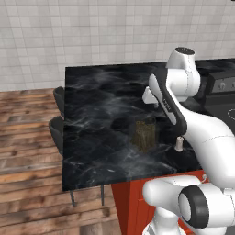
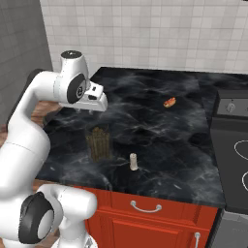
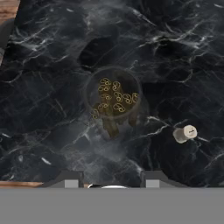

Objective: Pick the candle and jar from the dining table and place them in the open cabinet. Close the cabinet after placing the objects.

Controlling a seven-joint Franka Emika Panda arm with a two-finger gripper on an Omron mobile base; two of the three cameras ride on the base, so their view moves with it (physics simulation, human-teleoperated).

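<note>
1 clear jar of olive-brown sticks and 1 stubby pale candle stand near each other on the black marble bench, candle right. The gripper hovers above, empty, fingers parted.

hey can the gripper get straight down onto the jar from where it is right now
Probably yes. The gripper hovers above the dining table, jaws apart, with the jar below it and nothing between. The candle stands clear to one side.
</note>
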